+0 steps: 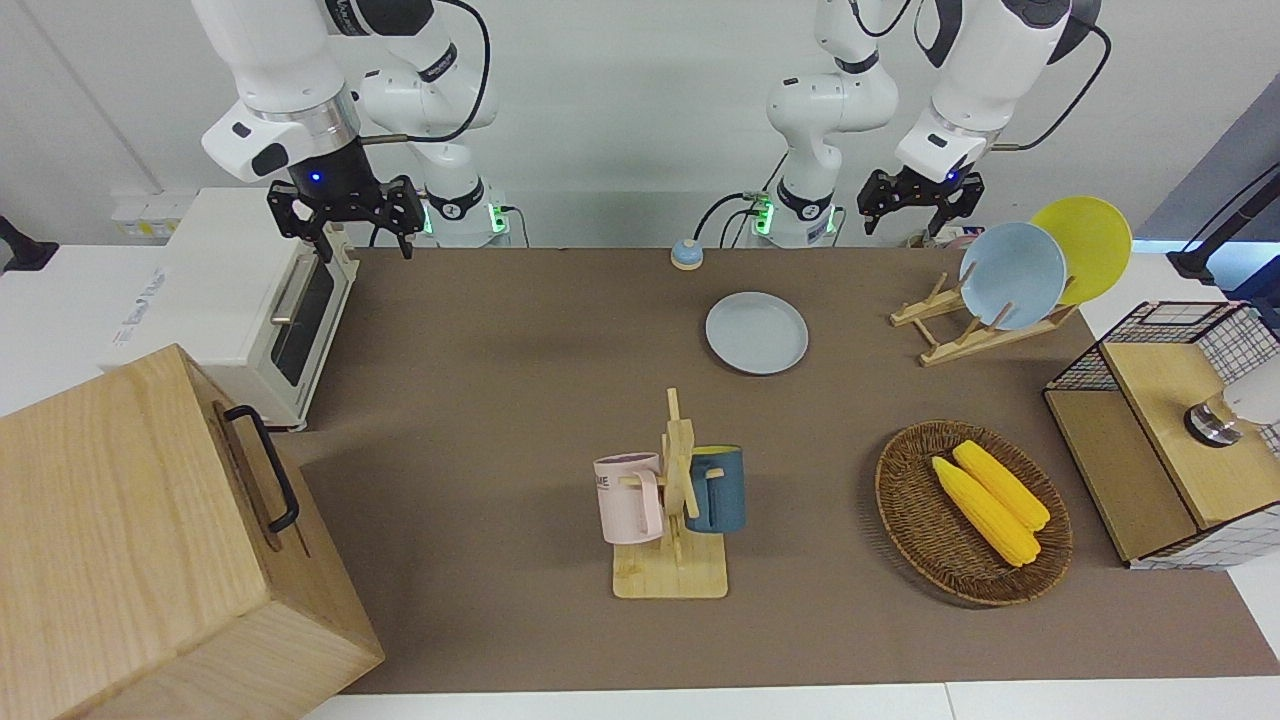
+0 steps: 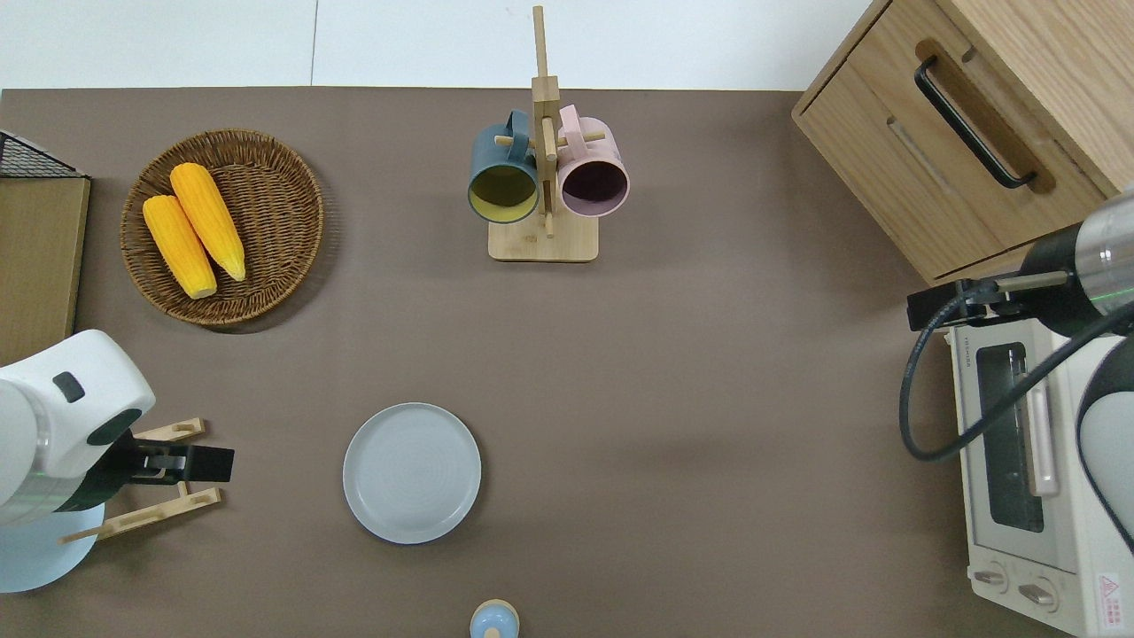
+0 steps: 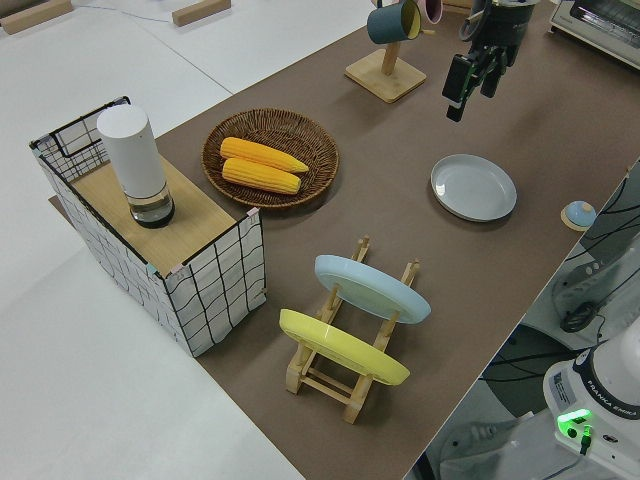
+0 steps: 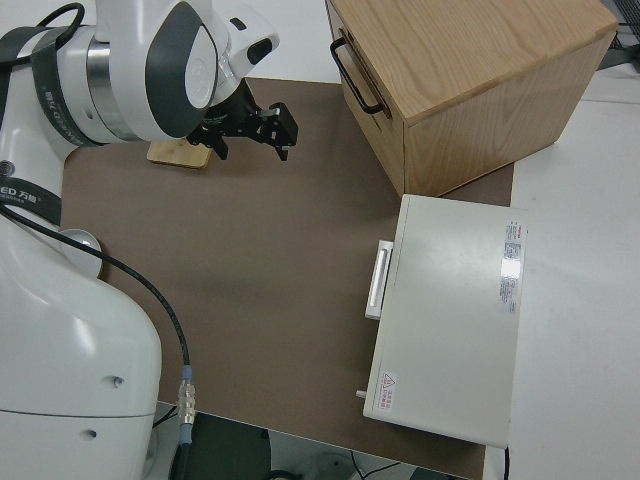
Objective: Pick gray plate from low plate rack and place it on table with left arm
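The gray plate (image 1: 756, 333) lies flat on the table (image 1: 500, 400), apart from any gripper; it also shows in the overhead view (image 2: 412, 472) and the left side view (image 3: 473, 187). The low plate rack (image 1: 950, 345) stands toward the left arm's end and holds a light blue plate (image 1: 1012, 275) and a yellow plate (image 1: 1085, 240). My left gripper (image 1: 915, 215) is open and empty, raised in the air. In the overhead view, my left gripper (image 2: 217, 462) is over the empty end of the rack (image 2: 151, 514). My right gripper (image 1: 345, 215) is open, and the right arm is parked.
A wooden mug stand (image 1: 672, 520) with a pink and a blue mug stands mid-table. A wicker basket (image 1: 905, 520) holds two corn cobs. A wire crate (image 1: 1150, 340), a toaster oven (image 1: 250, 300), a wooden cabinet (image 1: 150, 540) and a small bell (image 1: 685, 255) ring the table.
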{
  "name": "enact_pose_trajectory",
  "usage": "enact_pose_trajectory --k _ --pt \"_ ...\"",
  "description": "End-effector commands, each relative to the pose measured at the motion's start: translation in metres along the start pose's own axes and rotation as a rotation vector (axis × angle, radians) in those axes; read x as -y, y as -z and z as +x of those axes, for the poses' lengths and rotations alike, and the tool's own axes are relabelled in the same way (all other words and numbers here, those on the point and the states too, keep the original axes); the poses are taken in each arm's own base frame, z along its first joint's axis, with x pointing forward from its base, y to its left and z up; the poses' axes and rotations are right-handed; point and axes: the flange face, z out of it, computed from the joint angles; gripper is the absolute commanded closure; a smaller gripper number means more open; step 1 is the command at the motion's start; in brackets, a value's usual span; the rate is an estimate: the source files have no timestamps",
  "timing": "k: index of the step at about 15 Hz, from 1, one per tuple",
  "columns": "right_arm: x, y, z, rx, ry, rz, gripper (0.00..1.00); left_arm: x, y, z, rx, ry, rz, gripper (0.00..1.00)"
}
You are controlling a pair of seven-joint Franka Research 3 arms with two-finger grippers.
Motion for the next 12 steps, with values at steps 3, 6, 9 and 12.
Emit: enact_pose_trajectory --k 3,6,9,12 --pt "-0.0022 0.0026 0.0013 0.005 -0.016 -0.001 0.017 0.0027 0.0062 0.0022 0.0 -0.032 0.006 0.0" --pt "-0.0022 0.0026 0.0013 0.005 -0.016 -0.001 0.017 0.0034 0.0091 0.002 -0.008 -0.076 0.007 0.0" --pt "-0.0022 0.0026 0.0013 0.005 -0.016 -0.001 0.017 0.0041 0.0092 0.002 -0.008 -0.076 0.006 0.0" --pt "-0.0022 0.0033 0.0013 0.004 -0.016 -0.001 0.017 0.002 0.0092 0.002 -0.008 -0.081 0.007 0.0"
